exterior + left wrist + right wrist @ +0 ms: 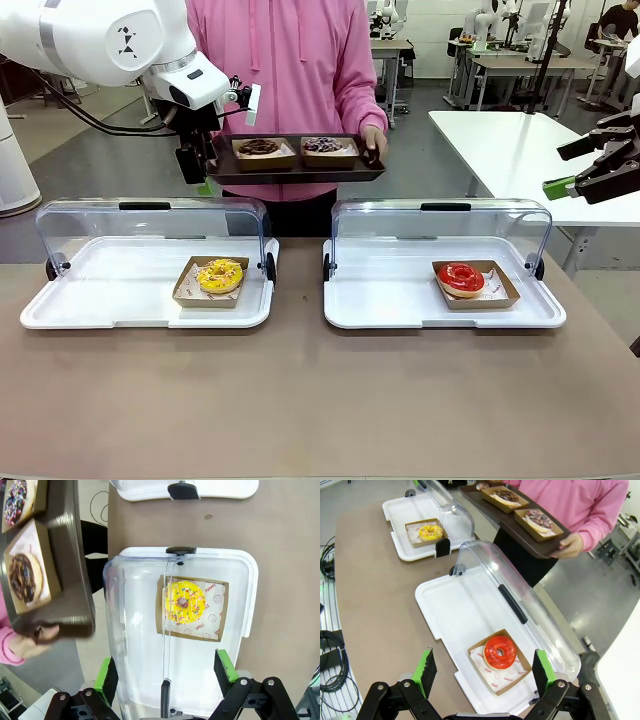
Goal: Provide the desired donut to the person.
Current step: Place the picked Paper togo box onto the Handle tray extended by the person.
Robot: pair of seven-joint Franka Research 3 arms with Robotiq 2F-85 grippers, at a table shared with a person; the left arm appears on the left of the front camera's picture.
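The person (290, 60), in a pink hooded sweatshirt, stands at the far side holding a dark brown tray (296, 172). On it, in card trays, lie a chocolate donut (259, 148) and a dark sprinkled donut (323, 146). A yellow sprinkled donut (220, 275) sits in the left white case (100, 300), a red glazed donut (461, 278) in the right case (380, 300). Both clear lids stand raised. My left gripper (200, 172) hangs open by the tray's left end, high above the yellow donut (185, 601). My right gripper (484, 672) is open, high up to the right of the red donut (500, 652).
The brown table (300, 400) stretches bare in front of both cases. A white table (500, 140) stands behind on the right, beyond my right gripper (568, 168). Cables (330, 650) hang off the table's side.
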